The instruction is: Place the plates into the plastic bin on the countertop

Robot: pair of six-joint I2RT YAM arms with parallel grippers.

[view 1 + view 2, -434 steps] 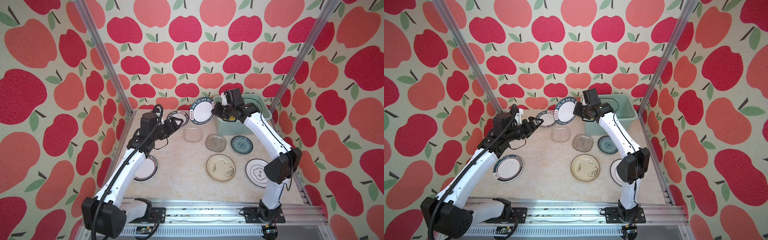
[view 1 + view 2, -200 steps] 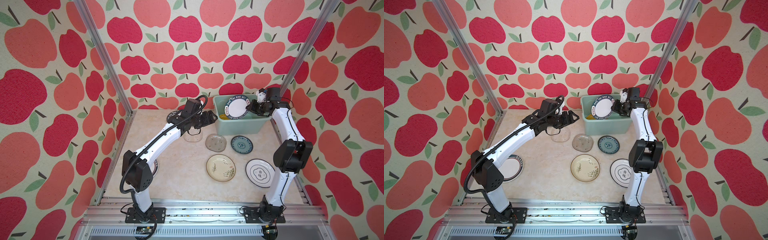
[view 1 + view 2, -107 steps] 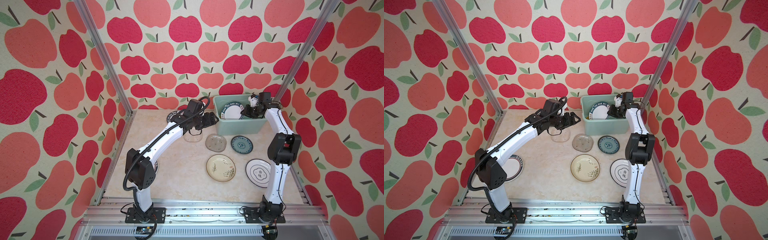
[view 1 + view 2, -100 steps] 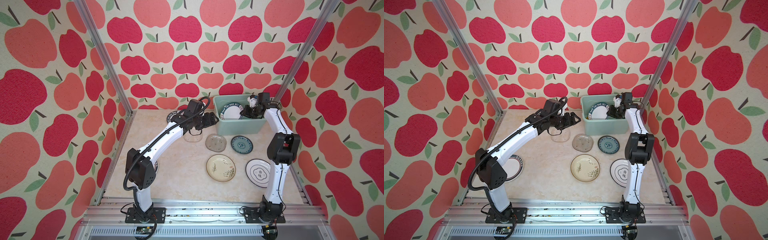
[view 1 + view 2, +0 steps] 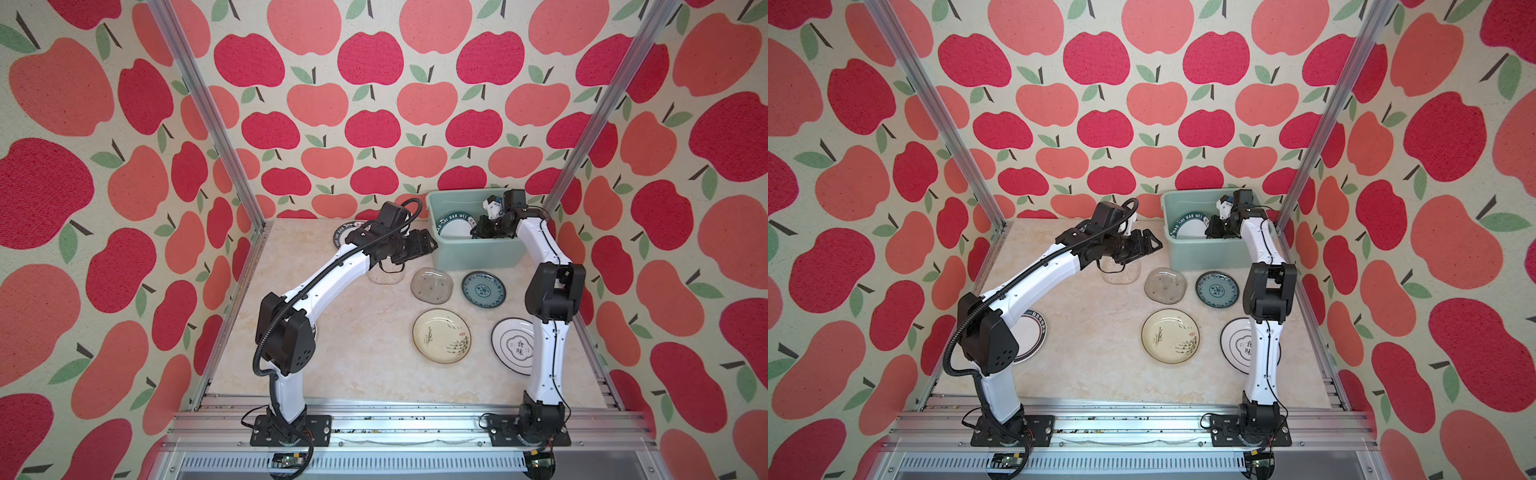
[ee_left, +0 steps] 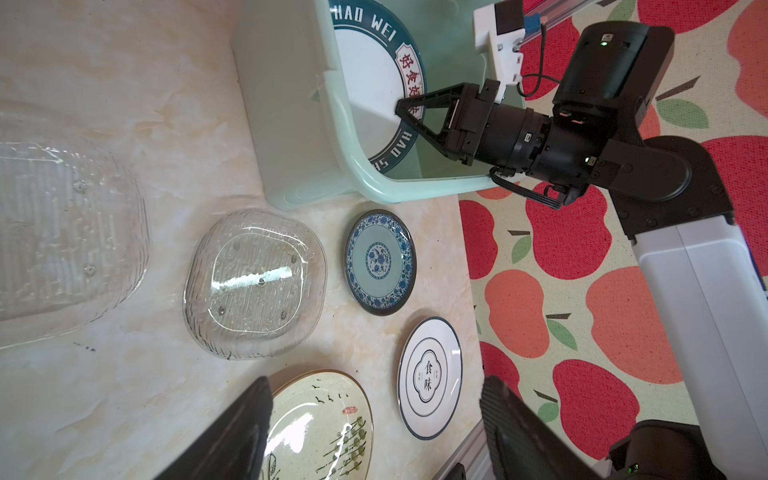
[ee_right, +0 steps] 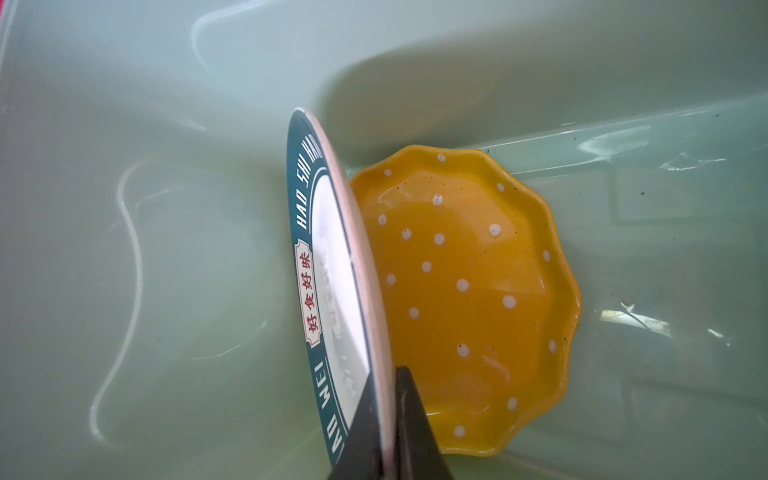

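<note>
Both top views high at front, tilted down over whole countertop [image 5: 357, 345], left wrist view low, facing plastic bin [image 6: 286, 137], right wrist view close inside it, bin shared.

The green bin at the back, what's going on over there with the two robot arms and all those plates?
The right gripper is shut on a white plate with a teal lettered rim, holding it steeply tilted inside the pale green plastic bin, where a yellow dotted scalloped dish already lies. The left gripper hangs open near a clear glass dish on the beige marble countertop. A second clear glass dish, a teal patterned plate and a cream ink-drawn plate lie there too.
</note>
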